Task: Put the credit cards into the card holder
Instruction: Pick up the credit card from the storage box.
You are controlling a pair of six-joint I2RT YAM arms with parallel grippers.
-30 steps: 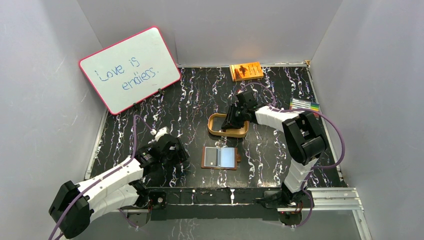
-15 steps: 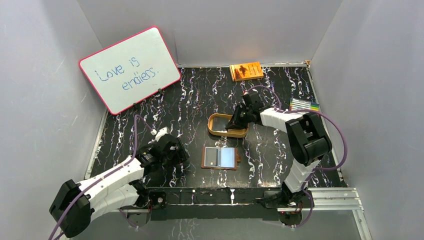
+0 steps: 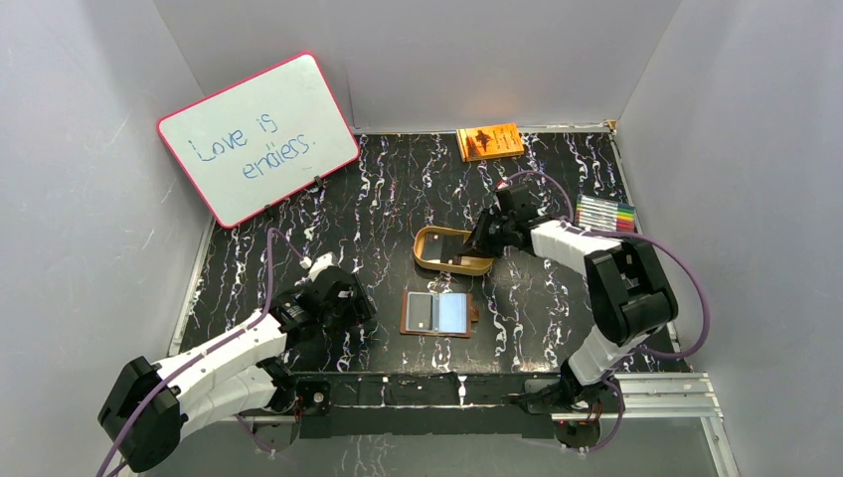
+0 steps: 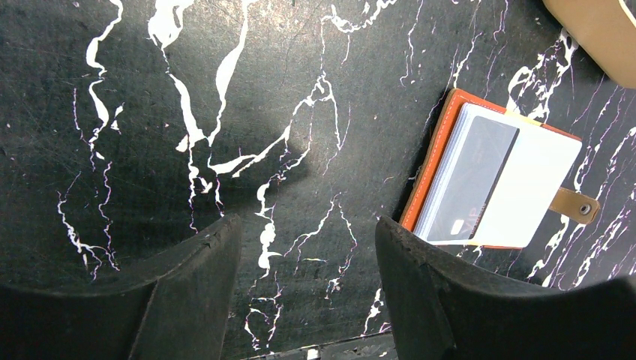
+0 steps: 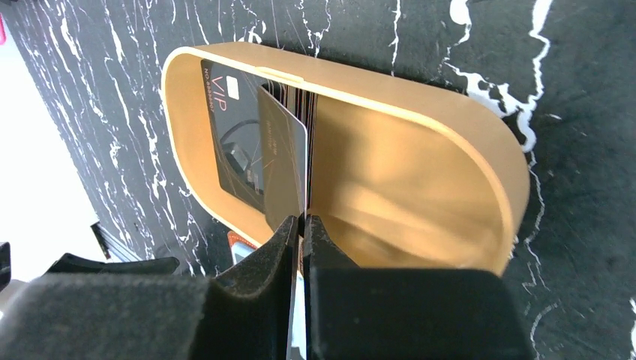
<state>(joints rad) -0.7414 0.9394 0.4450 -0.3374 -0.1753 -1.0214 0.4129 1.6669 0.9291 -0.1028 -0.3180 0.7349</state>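
Observation:
The brown card holder [image 3: 407,314] lies open at the front centre, with a dark card [image 4: 472,176] and a pale sleeve on it. My right gripper [image 3: 484,237] is shut on a glossy card [image 5: 285,165] and holds it edge-on over the tan oval tray [image 3: 425,260]. In the right wrist view its jaws [image 5: 302,221] are pinched on the card's edge. A second dark card marked VIP [image 5: 229,135] lies in the tray [image 5: 450,127]. My left gripper [image 4: 307,255] is open and empty, low over the table, left of the holder [image 4: 433,161].
A whiteboard [image 3: 258,137] leans at the back left. An orange book [image 3: 489,141] lies at the back centre. A row of coloured markers [image 3: 606,212] lies at the right edge. Grey walls close in three sides.
My right gripper has drawn back to the right from the tray's middle, with the card pinched in it. The left arm has not moved.

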